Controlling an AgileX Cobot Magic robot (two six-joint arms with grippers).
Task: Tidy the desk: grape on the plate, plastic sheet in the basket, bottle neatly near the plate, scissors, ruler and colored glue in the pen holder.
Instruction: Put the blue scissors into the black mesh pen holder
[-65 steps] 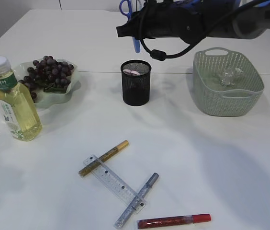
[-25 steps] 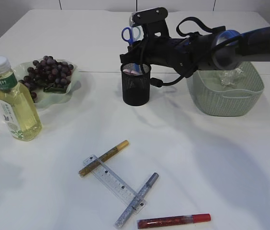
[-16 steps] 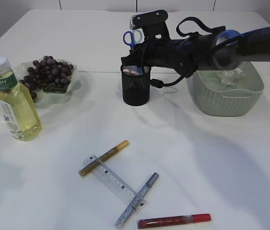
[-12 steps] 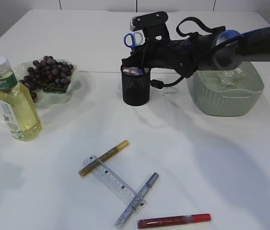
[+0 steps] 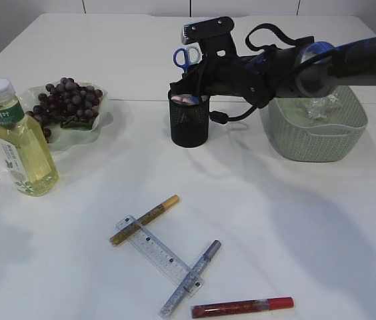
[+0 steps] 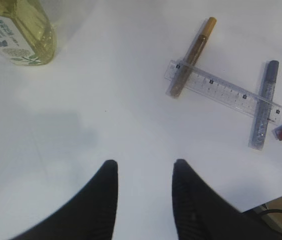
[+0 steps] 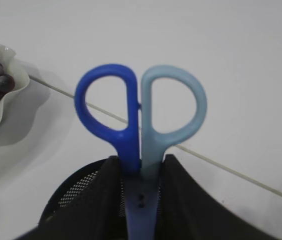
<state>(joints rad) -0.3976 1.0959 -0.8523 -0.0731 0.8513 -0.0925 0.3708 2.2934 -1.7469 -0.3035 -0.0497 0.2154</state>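
Observation:
My right gripper [image 7: 141, 162] is shut on the blue scissors [image 7: 141, 105], handles up, blades pointing down into the black mesh pen holder [image 5: 189, 123]. In the exterior view the scissors [image 5: 187, 57] stick up above the holder's rim. The clear ruler [image 5: 158, 252] lies on the near table across a gold glue pen [image 5: 145, 220] and a silver one [image 5: 191, 279], with a red one [image 5: 241, 307] beside them. Grapes [image 5: 68, 100] sit on the pale plate [image 5: 103, 119], and the bottle [image 5: 21, 143] stands in front of it. My left gripper [image 6: 143, 165] hangs open over bare table.
The green basket [image 5: 315, 133] at the right holds the crumpled plastic sheet [image 5: 318, 103]. Something pink [image 5: 187, 100] lies inside the pen holder. In the left wrist view the ruler [image 6: 226, 92] and the bottle [image 6: 21, 30] lie ahead.
The right arm has come down over the pen holder and lowered the scissors a little further into it. The left gripper has not moved.

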